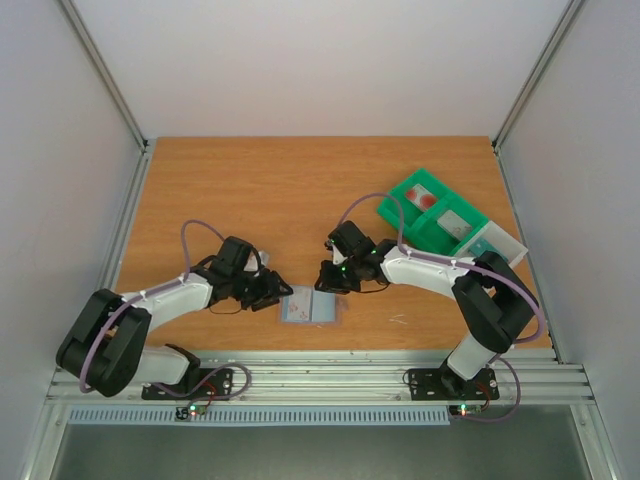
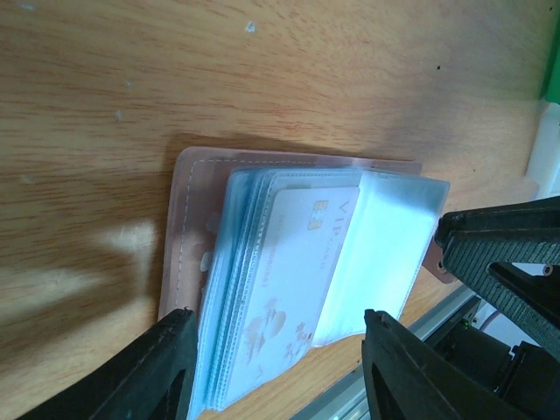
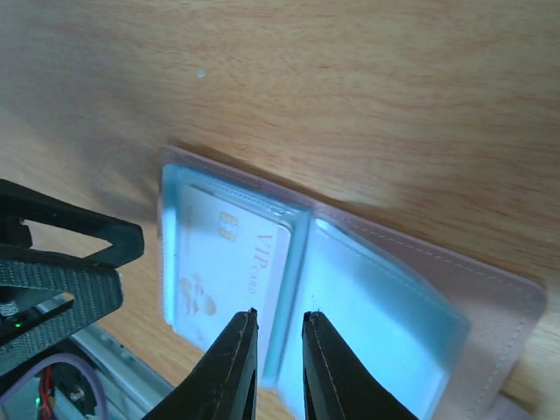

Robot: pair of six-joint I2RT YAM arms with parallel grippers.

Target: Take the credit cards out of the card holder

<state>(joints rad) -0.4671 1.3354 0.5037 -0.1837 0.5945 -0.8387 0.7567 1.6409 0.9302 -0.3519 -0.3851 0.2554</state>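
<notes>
Card holder (image 1: 312,307): lies spread open and flat on the wooden table (image 1: 250,190), near the front edge, between the two arms. Cover pinkish-tan with a stitched border, face down; inside up.

Plastic sleeves (image 2: 394,236): clear, bluish, stacked in the holder and fanned to both sides of the fold.

White VIP card (image 2: 297,280): sits inside one sleeve on the left arm's side of the fold. Gold chip, "VIP" lettering, faint floral print. Not withdrawn.

Left gripper (image 2: 278,328): low over the holder's left edge, jaws spread wide. The sleeve stack and the card show between its fingers (image 2: 166,367). It has hold of nothing.

Right gripper (image 3: 279,317): low over the holder's middle, tips at the fold just beside the card's edge. Fingers (image 3: 236,367) stand nearly together, with only a narrow slit between them. A pale strip of sleeve shows in the slit; whether it is pinched cannot be told.

Green tray (image 1: 395,210): compartmented, at the right rear of the table, well apart from the holder.

Red card (image 1: 425,198): lies in the tray's rear compartment.

Grey card (image 1: 458,222): lies in the compartment beside it.
</notes>
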